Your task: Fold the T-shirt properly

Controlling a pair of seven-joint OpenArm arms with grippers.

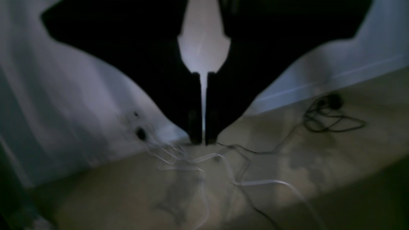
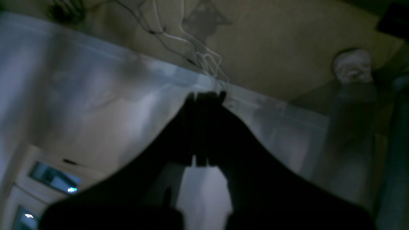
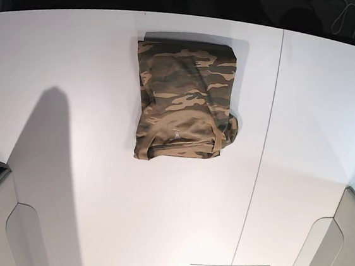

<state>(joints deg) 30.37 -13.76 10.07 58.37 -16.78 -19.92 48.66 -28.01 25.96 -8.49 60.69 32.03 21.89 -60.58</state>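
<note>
Olive-brown camouflage cotton T-shirt (image 3: pixel 184 99), folded, on broad white table (image 3: pixel 155 219); black left (image 1: pixel 204 140) and right grippers (image 2: pixel 205 95), closed, empty; advised: tuck side bulge (image 3: pixel 231 131) gently, press flat

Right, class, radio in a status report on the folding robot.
Left gripper nearly closed, empty. Right gripper shut, empty. T-shirt folded into a rough rectangle, bulge sticking out one side. Nothing covering it.

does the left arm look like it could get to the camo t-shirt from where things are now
Probably yes: the T-shirt lies uncovered on the white table, nothing visible between. The left gripper is empty, though away from the shirt, and would need to open first.
</note>
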